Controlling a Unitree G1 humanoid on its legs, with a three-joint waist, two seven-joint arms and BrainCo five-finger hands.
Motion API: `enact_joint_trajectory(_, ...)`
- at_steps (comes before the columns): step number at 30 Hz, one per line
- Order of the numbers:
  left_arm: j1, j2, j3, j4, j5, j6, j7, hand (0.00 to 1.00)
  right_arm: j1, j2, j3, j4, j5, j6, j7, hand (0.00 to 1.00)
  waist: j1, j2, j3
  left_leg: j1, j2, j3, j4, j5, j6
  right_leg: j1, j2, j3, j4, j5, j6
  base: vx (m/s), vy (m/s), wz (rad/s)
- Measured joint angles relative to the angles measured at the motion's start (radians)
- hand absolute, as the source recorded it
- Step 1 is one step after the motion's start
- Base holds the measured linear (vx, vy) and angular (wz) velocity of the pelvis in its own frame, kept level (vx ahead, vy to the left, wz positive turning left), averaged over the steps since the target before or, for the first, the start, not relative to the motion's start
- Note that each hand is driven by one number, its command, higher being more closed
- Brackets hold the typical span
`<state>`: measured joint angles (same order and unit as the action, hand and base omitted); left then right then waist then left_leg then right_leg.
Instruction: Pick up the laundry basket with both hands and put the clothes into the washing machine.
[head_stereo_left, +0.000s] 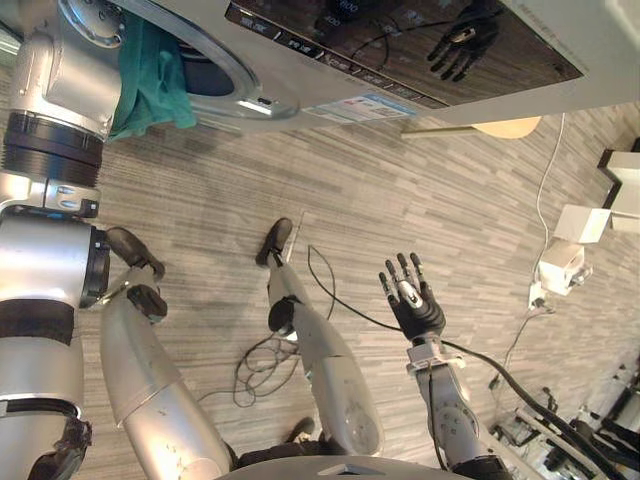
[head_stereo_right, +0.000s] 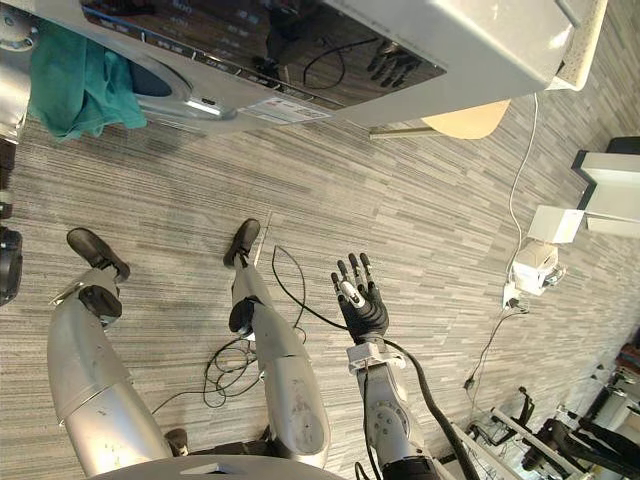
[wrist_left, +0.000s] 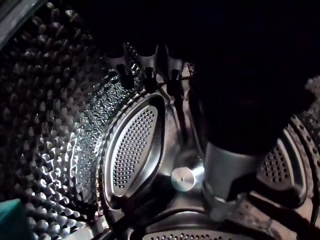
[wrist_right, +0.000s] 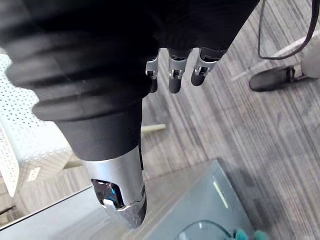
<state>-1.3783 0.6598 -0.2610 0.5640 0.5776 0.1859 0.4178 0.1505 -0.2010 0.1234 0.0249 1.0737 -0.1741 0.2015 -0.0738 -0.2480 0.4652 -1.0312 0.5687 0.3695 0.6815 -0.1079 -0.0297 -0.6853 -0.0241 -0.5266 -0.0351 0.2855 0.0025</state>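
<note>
The washing machine (head_stereo_left: 400, 60) fills the top of the eye views, its round opening (head_stereo_left: 215, 60) at the left. A teal cloth (head_stereo_left: 150, 85) hangs over the opening's rim, beside my left arm, which reaches inside. Past my left hand (wrist_left: 225, 175), with relaxed fingers (wrist_left: 150, 77) that hold nothing, lies the shiny perforated drum (wrist_left: 130, 150); a corner of teal cloth (wrist_left: 10, 220) shows at the edge. My right hand (head_stereo_left: 415, 300) is raised over the floor, fingers spread and empty. A white perforated basket wall (wrist_right: 25, 145) shows beside my right hand (wrist_right: 172, 75).
Grey striped flooring (head_stereo_left: 400, 200) spreads below the machine. A pale wooden disc on a rod (head_stereo_left: 505, 127) lies by the machine's right side. White boxes and a white cable (head_stereo_left: 575, 245) stand at the right, dark equipment (head_stereo_left: 560, 430) at the lower right.
</note>
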Motion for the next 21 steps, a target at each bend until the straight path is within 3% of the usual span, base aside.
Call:
enact_joint_trajectory(4,0.125,-0.008,0.054,-0.073,0.036,-0.001,-0.006,0.00,-0.001,0.002,0.032,0.011,0.000,0.000,0.008,0.00,0.001,0.000,0.000,0.050,-0.007,0.025,-0.026,0.001,-0.001,0.006,-0.014,0.015,0.033,-0.003,0.004,0.06,0.029,-0.04)
enact_joint_trajectory(9,0.366,-0.093,0.159,-0.219,0.083,-0.012,0.036,0.00,0.002,0.024,0.032,0.045,-0.012,-0.012,0.007,0.00,0.009,0.004,0.002,0.111,-0.021,0.029,-0.041,0.007,-0.010,0.011,-0.050,0.014,0.146,-0.083,0.006,0.07,0.028,0.08)
enact_joint_trajectory(16,0.794,-0.264,0.266,-0.476,0.207,-0.038,0.080,0.00,0.004,0.044,0.032,0.143,-0.060,-0.021,0.003,0.00,0.067,0.022,0.015,0.185,-0.075,0.021,-0.131,0.058,-0.033,0.023,-0.105,-0.013,0.259,-0.189,0.004,0.05,-0.010,0.24)
enact_joint_trajectory(21,0.983,-0.369,0.375,-0.549,0.262,-0.047,0.107,0.00,0.002,0.053,0.032,0.198,-0.115,-0.022,-0.010,0.00,0.108,0.040,0.028,0.238,-0.118,0.005,-0.210,0.114,-0.041,0.040,-0.140,-0.039,0.329,-0.243,-0.002,0.05,-0.033,0.31)
